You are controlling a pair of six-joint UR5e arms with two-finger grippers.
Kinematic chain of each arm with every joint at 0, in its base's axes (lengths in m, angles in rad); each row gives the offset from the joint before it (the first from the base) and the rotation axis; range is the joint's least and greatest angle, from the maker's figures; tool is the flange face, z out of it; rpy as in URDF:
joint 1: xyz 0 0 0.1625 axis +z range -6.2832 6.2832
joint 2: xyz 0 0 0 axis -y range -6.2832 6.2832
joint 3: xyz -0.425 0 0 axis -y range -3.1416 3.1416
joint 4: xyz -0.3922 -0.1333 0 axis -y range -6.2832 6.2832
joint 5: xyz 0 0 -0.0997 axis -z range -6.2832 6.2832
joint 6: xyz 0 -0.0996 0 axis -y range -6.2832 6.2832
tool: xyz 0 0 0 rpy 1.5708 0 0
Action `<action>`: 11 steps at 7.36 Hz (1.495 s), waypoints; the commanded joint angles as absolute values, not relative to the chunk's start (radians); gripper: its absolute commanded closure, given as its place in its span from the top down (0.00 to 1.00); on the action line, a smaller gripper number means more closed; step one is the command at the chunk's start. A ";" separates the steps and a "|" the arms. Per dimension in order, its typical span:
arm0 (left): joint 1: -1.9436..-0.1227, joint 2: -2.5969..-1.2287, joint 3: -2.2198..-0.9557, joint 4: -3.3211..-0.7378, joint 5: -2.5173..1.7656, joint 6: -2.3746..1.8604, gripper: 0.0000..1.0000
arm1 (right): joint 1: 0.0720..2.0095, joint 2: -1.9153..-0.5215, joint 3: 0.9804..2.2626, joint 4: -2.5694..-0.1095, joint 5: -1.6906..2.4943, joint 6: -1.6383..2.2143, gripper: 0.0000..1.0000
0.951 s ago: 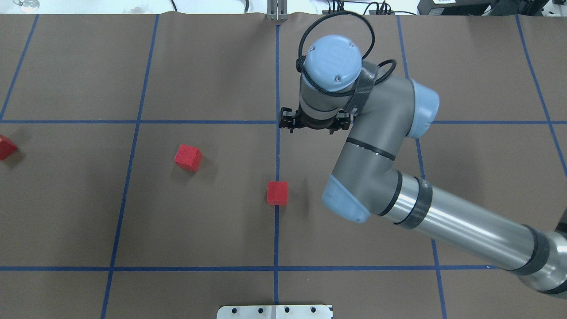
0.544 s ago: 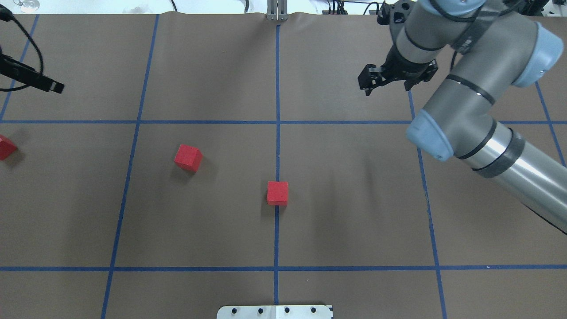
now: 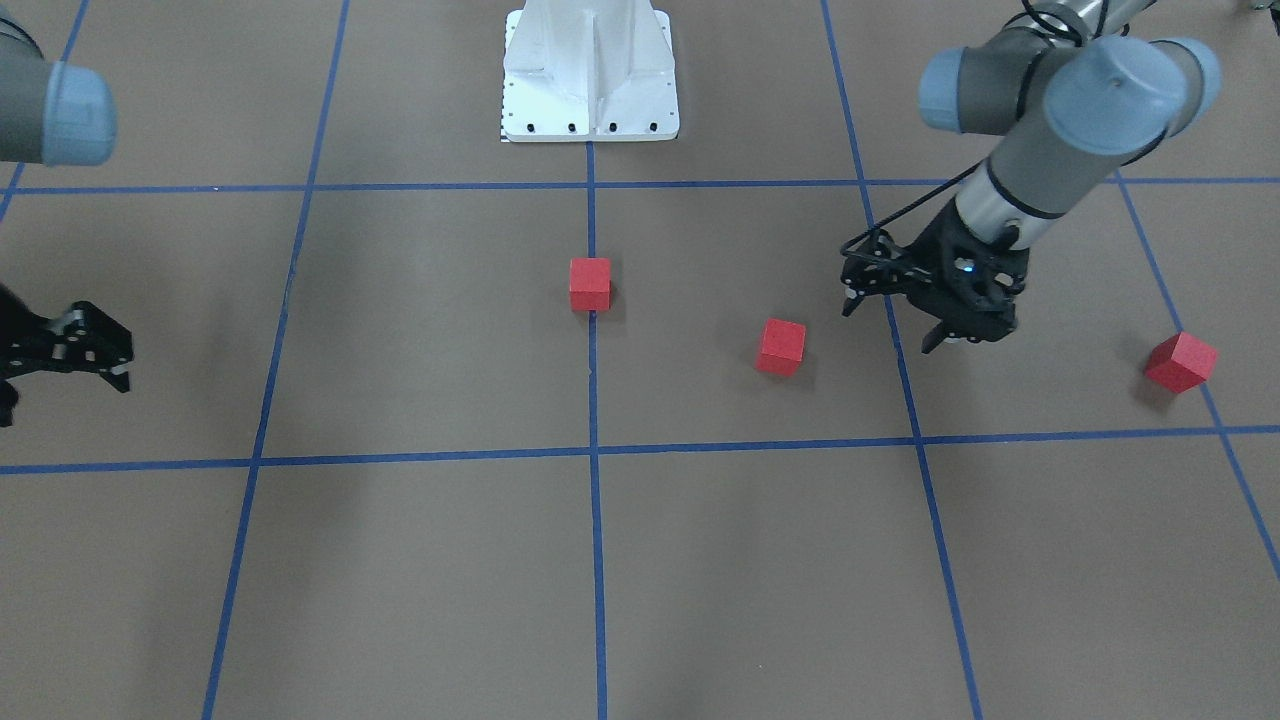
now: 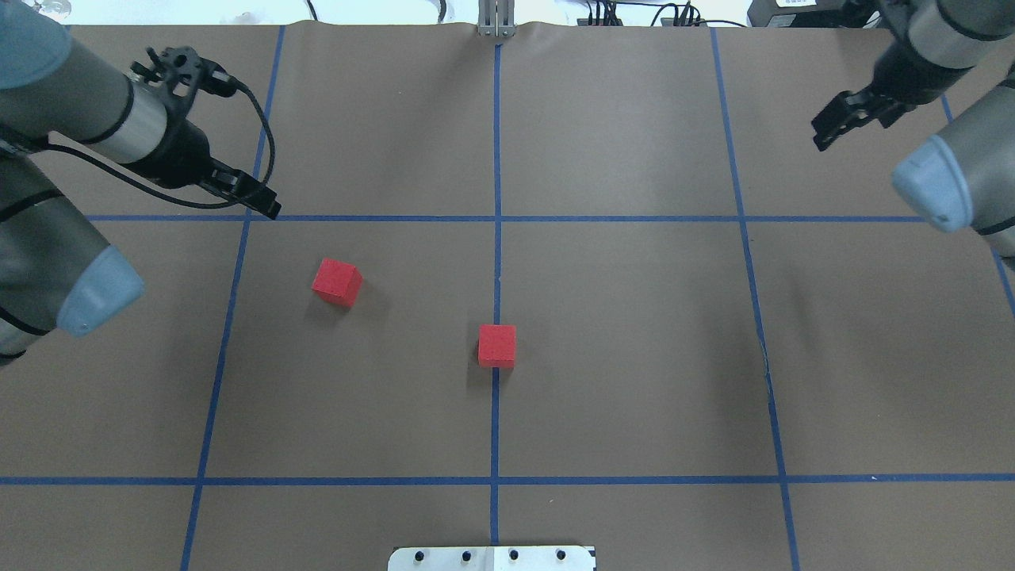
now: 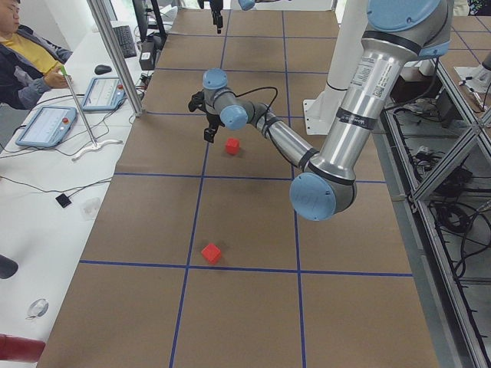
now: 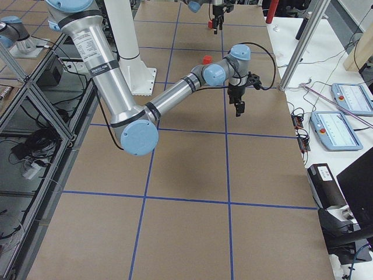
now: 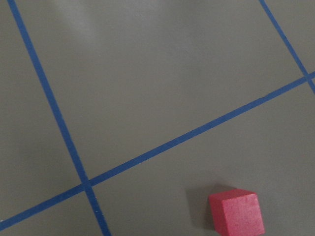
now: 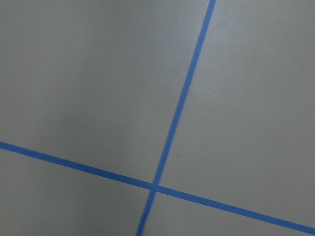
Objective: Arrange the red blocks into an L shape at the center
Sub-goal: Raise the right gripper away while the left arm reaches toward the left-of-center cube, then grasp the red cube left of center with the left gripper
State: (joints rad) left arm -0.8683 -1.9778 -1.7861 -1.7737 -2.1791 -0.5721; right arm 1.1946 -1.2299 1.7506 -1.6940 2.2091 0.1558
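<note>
Three red blocks lie apart on the brown surface. One (image 4: 496,346) (image 3: 590,284) sits on the blue center line (image 4: 496,270). The second (image 4: 337,281) (image 3: 781,346) lies left of it and shows low in the left wrist view (image 7: 236,214). The third (image 3: 1181,361) lies far out on my left side; my left arm hides it in the overhead view. My left gripper (image 3: 890,325) (image 4: 262,202) is open and empty, hovering beyond and to the left of the second block. My right gripper (image 4: 825,136) (image 3: 60,365) is open and empty at the far right.
The white robot base (image 3: 590,90) stands at the near table edge on the center line. My left arm's elbow (image 4: 95,289) hangs over the left side of the table. Operator tablets (image 5: 46,123) lie off the far table edge.
My right arm has swung from above the center to the far right back. My left arm has come in from the left toward the second block. The blocks have not moved.
</note>
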 commanded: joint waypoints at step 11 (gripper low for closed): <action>-0.673 -2.097 -1.585 -1.736 -2.036 -0.831 0.99 | 1.318 -1.379 1.747 -1.694 2.250 -0.077 1.00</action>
State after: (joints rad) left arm -0.6765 -2.0952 -1.5859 -1.7365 -2.0357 -0.8185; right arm 1.3177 -1.3791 1.7475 -1.6935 2.2512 -0.0767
